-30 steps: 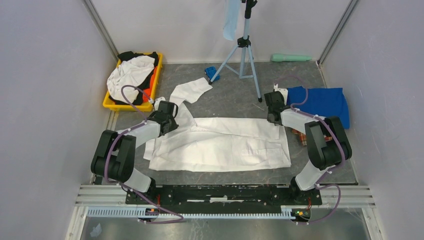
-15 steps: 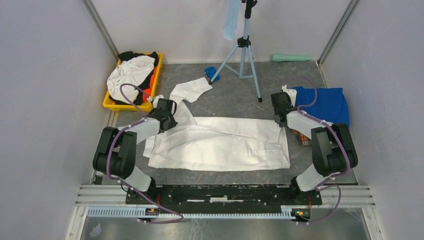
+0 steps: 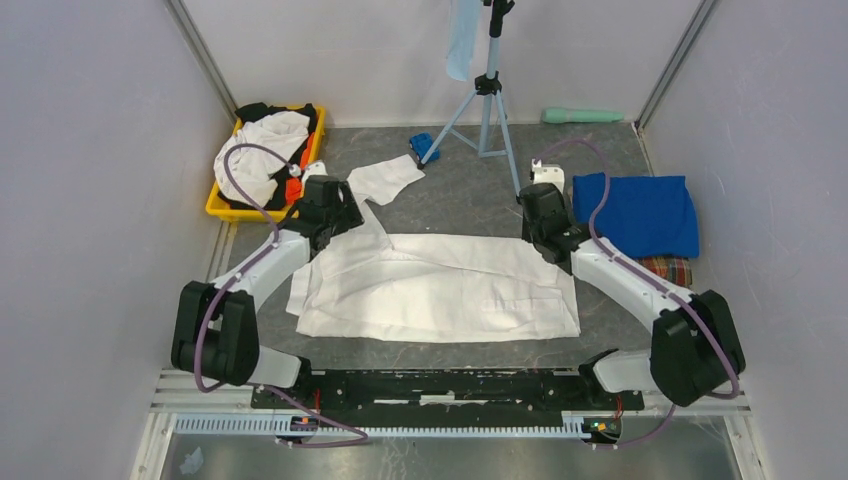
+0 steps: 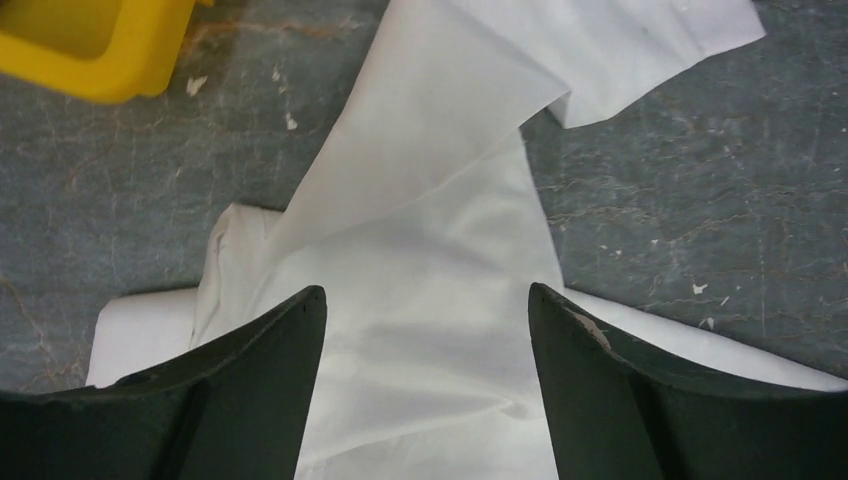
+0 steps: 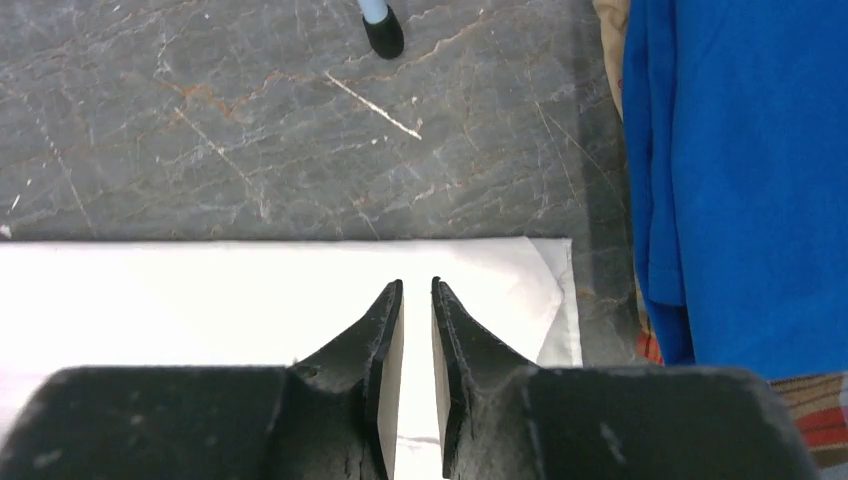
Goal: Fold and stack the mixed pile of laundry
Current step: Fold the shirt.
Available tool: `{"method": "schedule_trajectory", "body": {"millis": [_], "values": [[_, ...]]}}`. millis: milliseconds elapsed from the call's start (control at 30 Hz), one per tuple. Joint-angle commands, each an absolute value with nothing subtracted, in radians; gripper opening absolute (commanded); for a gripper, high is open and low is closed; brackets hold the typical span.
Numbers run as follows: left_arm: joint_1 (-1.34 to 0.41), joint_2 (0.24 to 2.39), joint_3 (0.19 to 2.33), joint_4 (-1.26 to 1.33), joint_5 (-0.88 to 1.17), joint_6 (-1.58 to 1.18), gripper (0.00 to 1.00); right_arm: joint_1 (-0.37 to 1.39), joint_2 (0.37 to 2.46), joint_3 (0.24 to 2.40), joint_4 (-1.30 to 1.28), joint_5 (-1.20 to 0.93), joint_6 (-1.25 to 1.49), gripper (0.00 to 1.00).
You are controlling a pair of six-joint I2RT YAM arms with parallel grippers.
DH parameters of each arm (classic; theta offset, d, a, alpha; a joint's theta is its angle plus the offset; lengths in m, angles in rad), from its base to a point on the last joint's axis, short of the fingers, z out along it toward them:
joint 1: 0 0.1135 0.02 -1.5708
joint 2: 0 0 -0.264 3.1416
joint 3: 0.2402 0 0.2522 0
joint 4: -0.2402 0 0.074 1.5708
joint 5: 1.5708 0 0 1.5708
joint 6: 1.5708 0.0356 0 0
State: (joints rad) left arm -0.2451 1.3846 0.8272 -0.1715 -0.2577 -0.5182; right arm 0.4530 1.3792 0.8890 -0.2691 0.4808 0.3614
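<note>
Left gripper point(image 4: 425, 300) hangs released, jaws wide above a sleeve of the white shirt point(image 3: 440, 290); right gripper point(image 5: 417, 288) sits over its corner, jaws nearly together. Whether they pinch cloth I cannot tell.

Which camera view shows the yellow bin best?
The top external view: the whole yellow bin shows there, with clothes piled in it. The left wrist view catches only one corner; the right wrist view shows none.

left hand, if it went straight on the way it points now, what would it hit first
The white shirt: the open left hand points down at its sleeve, seen between the fingers. The gap above the cloth is hard to judge.
</note>
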Motion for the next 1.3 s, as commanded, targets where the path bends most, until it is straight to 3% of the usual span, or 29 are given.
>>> {"method": "schedule_trajectory", "body": {"millis": [0,233,367,533,600,767,833,1100,1267], "values": [[-0.277,1.498,1.003,-0.212,-0.215,-0.367,0.84,0.462,1.265,0.813,-0.256,0.434,0.354,0.23],[-0.282,1.796,1.352,-0.422,-0.220,-0.240,0.90,0.463,1.087,0.717,-0.280,0.397,0.336,0.26],[-0.284,1.974,1.566,-0.605,-0.295,-0.229,0.88,0.462,0.997,0.663,-0.284,0.341,0.337,0.26],[-0.284,2.083,1.623,-0.633,-0.272,-0.233,0.83,0.463,0.931,0.624,-0.300,0.328,0.330,0.26],[-0.288,2.106,1.630,-0.631,-0.269,-0.236,0.78,0.463,0.921,0.619,-0.308,0.331,0.326,0.27],[-0.305,2.093,1.612,-0.585,-0.255,-0.235,0.26,0.462,0.903,0.611,-0.319,0.334,0.323,0.27],[-0.326,2.046,1.582,-0.553,-0.276,-0.227,0.16,0.463,0.897,0.609,-0.318,0.334,0.324,0.27],[-0.426,1.770,1.466,-0.584,-0.265,-0.227,0.09,0.463,0.894,0.635,-0.324,0.327,0.322,0.27],[-0.474,1.591,1.300,-0.613,-0.107,-0.253,0.10,0.463,0.878,0.647,-0.298,0.273,0.335,0.29]]}}
